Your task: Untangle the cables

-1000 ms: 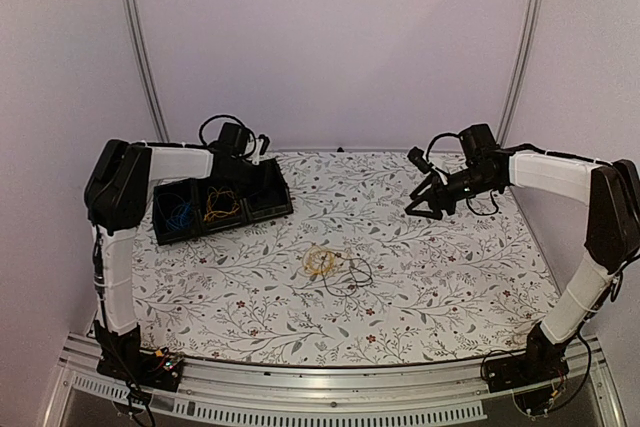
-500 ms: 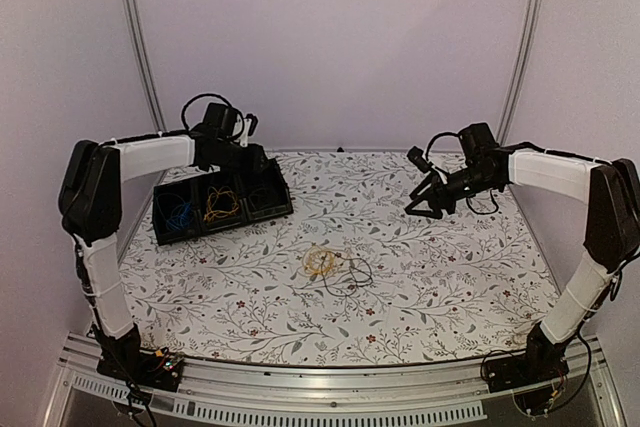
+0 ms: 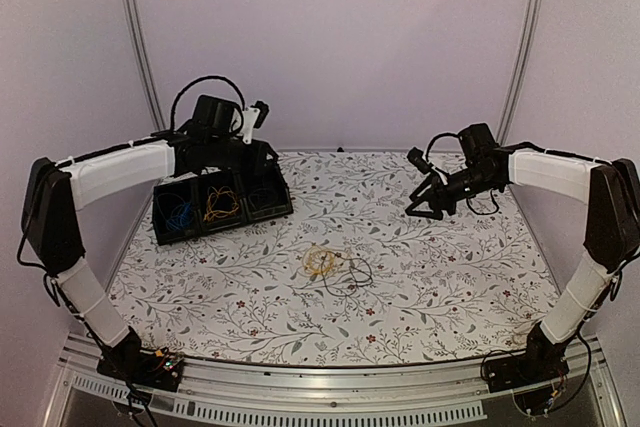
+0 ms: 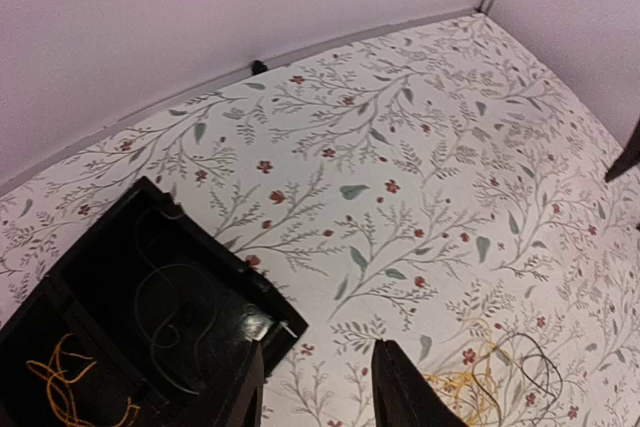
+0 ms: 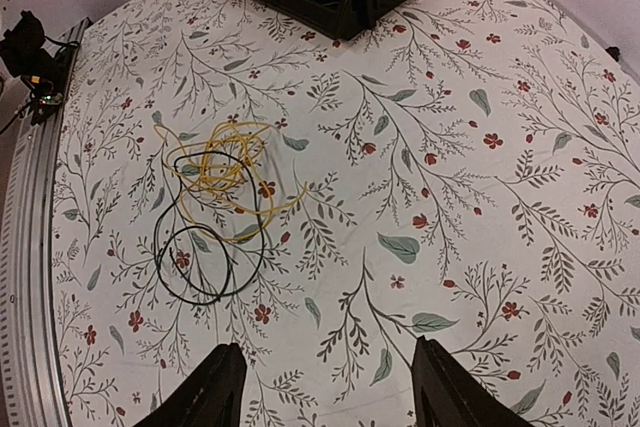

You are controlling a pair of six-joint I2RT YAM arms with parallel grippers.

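tangle: thin yellow wire loops [image 5: 215,162] and a thin black wire loop [image 5: 200,267] lying interlaced on the floral-print table cover [image 3: 420,287], at the centre of the top view.
sorted wires: blue coil [image 3: 178,213] and orange coil [image 3: 220,205] sitting in separate compartments of the black plastic three-part tray [image 3: 225,228], upper left of the top view; pale thin strand [image 4: 170,317] lying in the third.
left gripper [image 4: 318,367]: hovering over the tray's right end, fingers standing partly apart, gripping nothing.
right gripper [image 5: 325,367]: hanging at the upper right of the top view, well apart from the tangle, fingers spread wide, holding nothing.
handling: probably behaving as light, limp and springy, dragging as one clump when tugged. Pinching the black loop's free outer arc looks safest, while pinning the yellow.
hard to make out: crossings inside the tangle blurring, wire ends not showing. Tangle running off the lower right edge of the left wrist view.
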